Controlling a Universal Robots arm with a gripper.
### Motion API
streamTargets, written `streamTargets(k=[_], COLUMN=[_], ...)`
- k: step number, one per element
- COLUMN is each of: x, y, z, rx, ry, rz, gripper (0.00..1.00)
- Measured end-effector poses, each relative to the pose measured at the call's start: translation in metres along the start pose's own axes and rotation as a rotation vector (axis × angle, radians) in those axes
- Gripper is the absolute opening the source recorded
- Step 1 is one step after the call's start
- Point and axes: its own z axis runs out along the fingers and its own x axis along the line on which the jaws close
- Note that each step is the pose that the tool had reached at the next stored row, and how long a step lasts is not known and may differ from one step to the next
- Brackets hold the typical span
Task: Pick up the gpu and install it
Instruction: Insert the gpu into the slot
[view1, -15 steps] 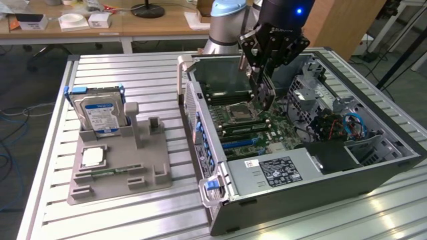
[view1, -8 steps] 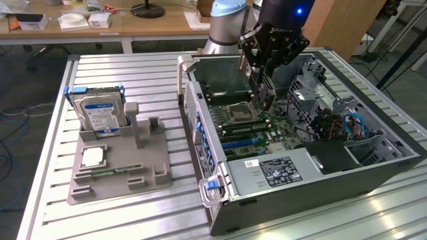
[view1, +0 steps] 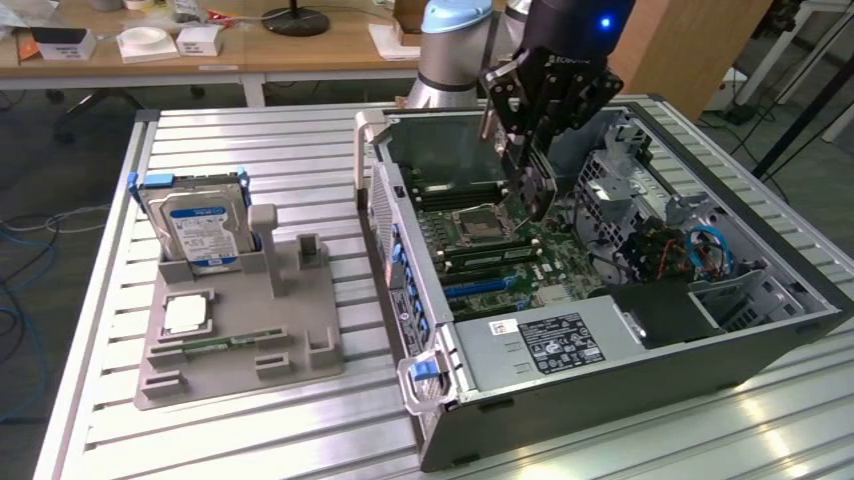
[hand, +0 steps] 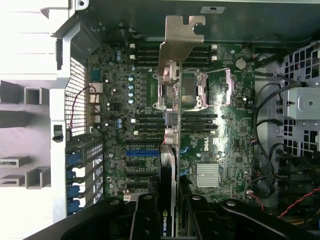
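Slatted metal tabletop (view1: 267, 150), office desks behind, open computer case (view1: 441, 330) toward the edge on the exterior view's right. Near the opposite edge: grey fixture (view1: 240, 350) with a hard drive (view1: 200, 225) standing upright in it. Pick-up done, to judge by the grip: gripper (view1: 530, 150) clenched on the gpu (view1: 537, 185), card held edge-on inside the case, above the motherboard (view1: 534, 260) and seemingly clear of it. From the wrist: gpu (hand: 167, 200) between the fingers (hand: 145, 215), silver bracket (hand: 179, 42) at the far end, over the CPU socket (hand: 192, 90). Not yet seated in the expansion slots (hand: 142, 165). Installing left to do.
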Motion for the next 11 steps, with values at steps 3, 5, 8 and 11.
streamTargets(k=[3,5,8,11], x=[-0.004,-0.007,-0.01,-0.012], y=[0.0001,0.0001,0.0002,0.0003], z=[0.0001,0.0001,0.0002,0.0002], rx=[0.0,-0.0001,-0.0001,-0.0002], ry=[0.0002,0.0003,0.0006,0.0008], rz=[-0.004,-0.008,-0.013,-0.018], gripper=[0.26,0.26,0.26,0.26])
